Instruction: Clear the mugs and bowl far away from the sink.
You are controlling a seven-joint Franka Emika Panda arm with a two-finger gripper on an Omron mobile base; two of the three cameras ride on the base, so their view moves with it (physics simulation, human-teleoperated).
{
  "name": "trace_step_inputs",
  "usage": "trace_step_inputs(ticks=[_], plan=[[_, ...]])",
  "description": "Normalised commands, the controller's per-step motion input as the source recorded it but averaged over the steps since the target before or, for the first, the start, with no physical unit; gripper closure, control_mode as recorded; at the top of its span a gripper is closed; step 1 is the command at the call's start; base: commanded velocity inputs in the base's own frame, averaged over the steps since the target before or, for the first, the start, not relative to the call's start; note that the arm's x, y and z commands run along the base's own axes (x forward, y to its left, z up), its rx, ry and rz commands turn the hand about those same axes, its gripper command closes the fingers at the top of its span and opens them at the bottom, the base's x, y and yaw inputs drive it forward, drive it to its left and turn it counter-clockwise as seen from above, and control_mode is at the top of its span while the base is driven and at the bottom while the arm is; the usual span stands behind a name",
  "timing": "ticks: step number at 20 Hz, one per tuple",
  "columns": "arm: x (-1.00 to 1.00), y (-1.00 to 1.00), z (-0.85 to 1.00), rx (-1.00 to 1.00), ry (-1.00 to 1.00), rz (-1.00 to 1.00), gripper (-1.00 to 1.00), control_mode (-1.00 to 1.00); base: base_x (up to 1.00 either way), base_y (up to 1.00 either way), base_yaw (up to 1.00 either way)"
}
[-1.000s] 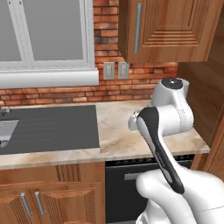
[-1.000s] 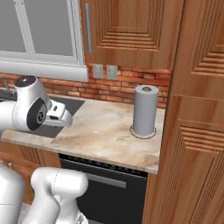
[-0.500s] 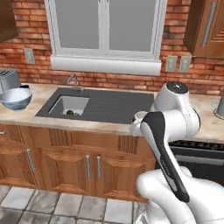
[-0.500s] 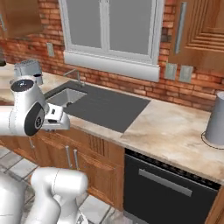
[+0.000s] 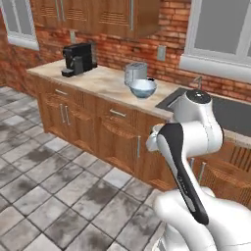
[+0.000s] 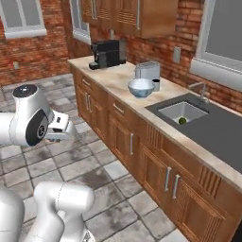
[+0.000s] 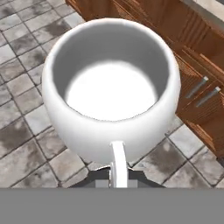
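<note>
We find tool clamped on white mug by handle, over floor. Bowl on worktop near sink. We advise level carry, setting down past coffee machine.

Both base views look forward and down from behind the arm, 1 from each side, sharing the counter and sink. The hand view sits very near the white mug, facing floor tiles.

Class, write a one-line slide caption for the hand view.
The gripper holds a plain white mug by its handle above the tiled floor.
</note>
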Motion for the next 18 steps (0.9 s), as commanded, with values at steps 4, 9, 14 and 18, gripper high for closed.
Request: trace_step_inputs(ticks=[4,9,14,18], plan=[[0.00,0.00,0.00,0.00,0.00,0.00,1.00,1.00,0.00,0.51,0.96],[0.00,0.00,0.00,0.00,0.00,0.00,1.00,1.00,0.00,0.40,0.96],[0.00,0.00,0.00,0.00,0.00,0.00,1.00,1.00,0.00,0.32,0.91],[0.00,0.00,0.00,0.00,0.00,0.00,1.00,1.00,0.04,0.21,0.90]])
